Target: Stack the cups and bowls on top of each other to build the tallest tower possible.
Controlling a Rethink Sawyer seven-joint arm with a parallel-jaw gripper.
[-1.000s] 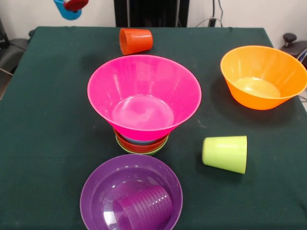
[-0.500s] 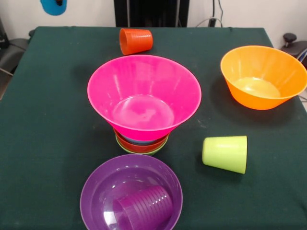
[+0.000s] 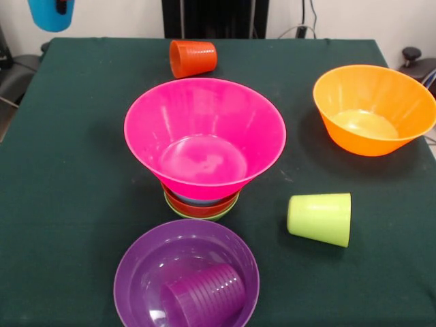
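The tower stands mid-table: the large pink bowl (image 3: 204,136) sits upright on nested small bowls, orange (image 3: 201,206) and green (image 3: 204,216) with a sliver of blue between. The blue cup (image 3: 48,17) hangs in the air at the top left edge, off the table's far left corner. Of my gripper (image 3: 60,6) only a dark tip shows, against the outside of the cup's near wall, and it holds the cup. The orange cup (image 3: 193,58) lies on its side behind the tower. The lime green cup (image 3: 319,219) lies on its side at the front right. The purple cup (image 3: 203,294) lies inside the wide purple bowl (image 3: 136,255) at the front.
A large orange-yellow bowl (image 3: 402,88) stands upright at the right edge of the green table (image 3: 68,170). The robot's black pedestal (image 3: 208,17) is at the far side. A black chair part (image 3: 17,71) shows past the left edge.
The blue cup in my gripper has moved steadily to the left along the top edge of the picture. Everything on the table has stayed put.
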